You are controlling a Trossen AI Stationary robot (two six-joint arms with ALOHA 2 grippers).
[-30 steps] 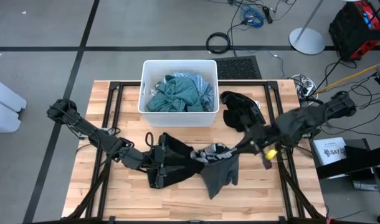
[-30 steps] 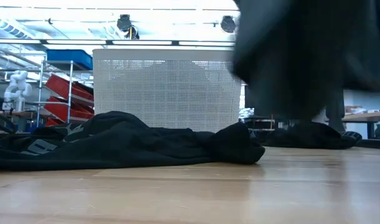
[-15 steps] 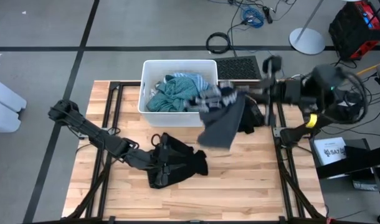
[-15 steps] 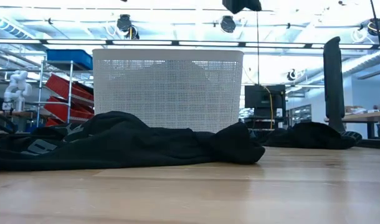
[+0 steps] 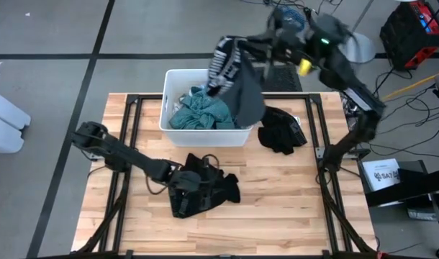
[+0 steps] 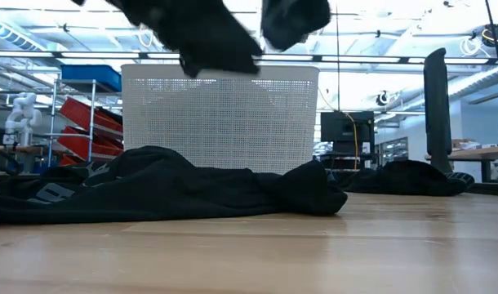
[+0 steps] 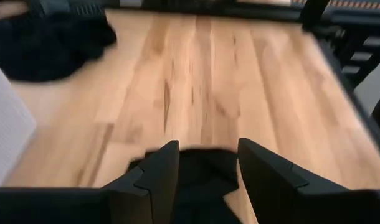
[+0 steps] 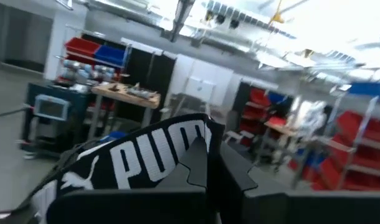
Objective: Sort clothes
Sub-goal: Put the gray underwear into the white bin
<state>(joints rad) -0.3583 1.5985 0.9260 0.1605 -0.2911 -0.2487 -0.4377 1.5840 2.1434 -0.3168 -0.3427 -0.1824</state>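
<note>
Right gripper (image 5: pixel 242 44) clamped on dark garment (image 5: pixel 242 86) above white bin (image 5: pixel 205 133) at 12 o'clock; left gripper (image 5: pixel 199 185) part open over black garment (image 5: pixel 223 191).

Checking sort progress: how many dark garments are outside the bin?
3: one hanging from the right gripper above the bin, one under the left gripper, one right of the bin. Others may be hidden.

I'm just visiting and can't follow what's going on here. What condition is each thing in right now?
Right gripper: shut on the dark garment, raised above the bin.
Dark garment: hanging in the air, white-lettered waistband up.
White bin: upright, holding teal and blue clothes.
Left gripper: open, low over a black garment.
Black garment: crumpled on the table.
Black pile: lying beside the bin.
</note>
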